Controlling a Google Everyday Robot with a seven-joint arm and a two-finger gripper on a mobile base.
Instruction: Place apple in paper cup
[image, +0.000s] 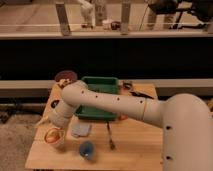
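Note:
The orange-red apple (52, 135) sits at the mouth of the small pale paper cup (58, 144), which stands near the front left corner of the wooden table (135, 150). My gripper (53, 126) is at the end of the white arm that reaches in from the right. It is directly above the apple and touches or nearly touches its top. The cup's lower wall shows below the apple.
A blue cup (87, 150) stands just right of the paper cup. A grey packet (80, 130) and a dark utensil (110, 137) lie mid-table. A green tray (101, 81) sits behind under the arm. A brown bowl (65, 76) is at the back left.

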